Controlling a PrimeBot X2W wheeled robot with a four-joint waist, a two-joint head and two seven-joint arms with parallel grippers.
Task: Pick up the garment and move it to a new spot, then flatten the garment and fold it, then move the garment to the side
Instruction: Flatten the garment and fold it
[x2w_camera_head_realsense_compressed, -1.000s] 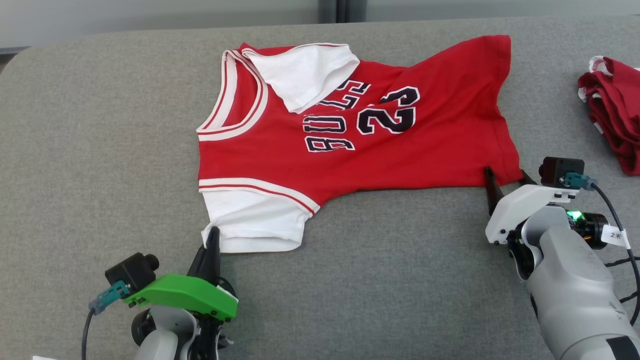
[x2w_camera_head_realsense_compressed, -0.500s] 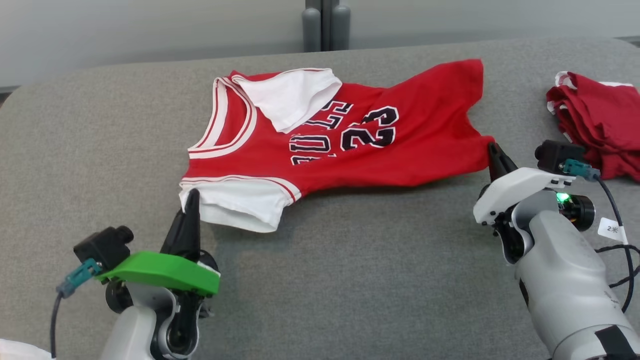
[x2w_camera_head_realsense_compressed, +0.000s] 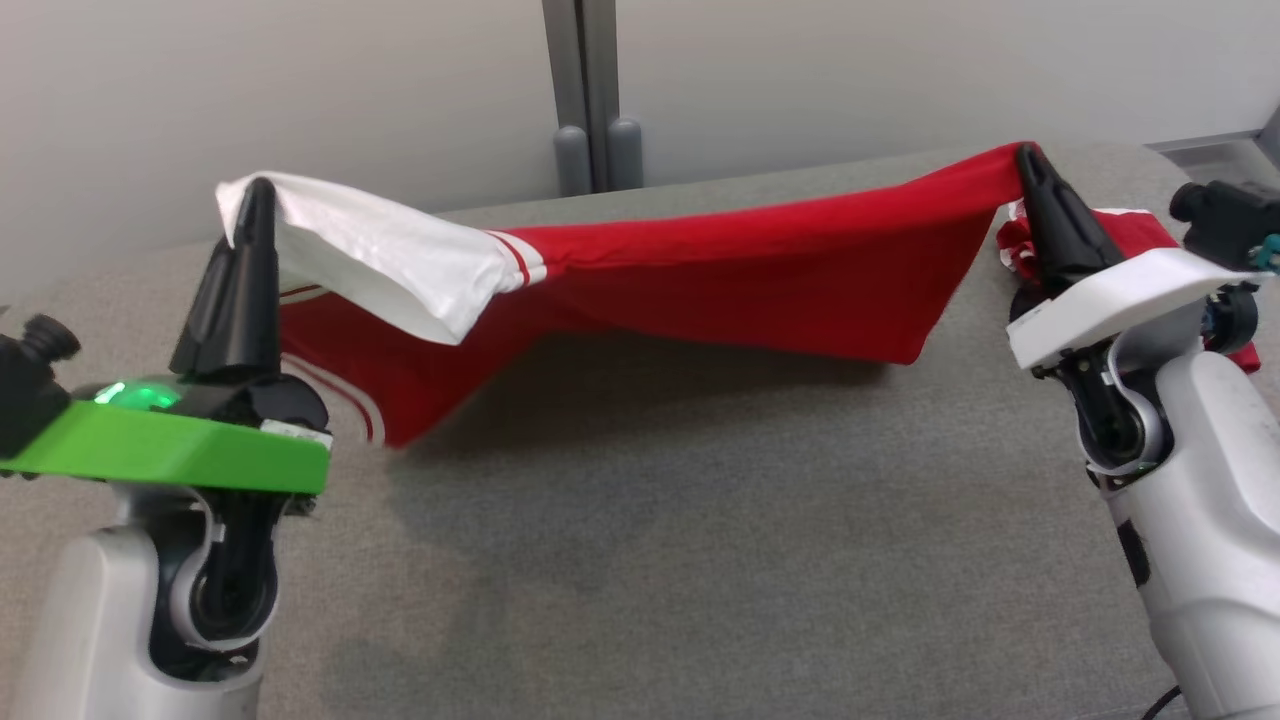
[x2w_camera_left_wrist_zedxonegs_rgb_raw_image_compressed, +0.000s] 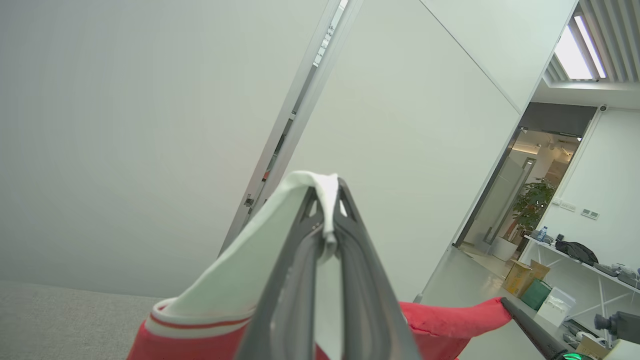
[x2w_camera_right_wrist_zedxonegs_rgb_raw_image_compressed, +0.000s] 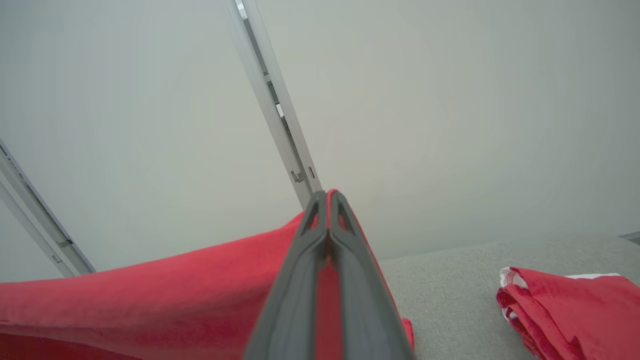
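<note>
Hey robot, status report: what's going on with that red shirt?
Left gripper shut on the jersey sleeve. Right gripper shut on its hem corner. Jersey raised, stretched between them, sagging. Folded red pile off right, not in the way.

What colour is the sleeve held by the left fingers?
White sleeve, best seen in the left wrist view.

The red-and-white cloth jersey (x2w_camera_head_realsense_compressed: 720, 270) looks soft and matt. The grey table covering (x2w_camera_head_realsense_compressed: 650, 540) is coarse, felt-like fabric. The green wrist cover (x2w_camera_head_realsense_compressed: 170, 460) is smooth plastic.
</note>
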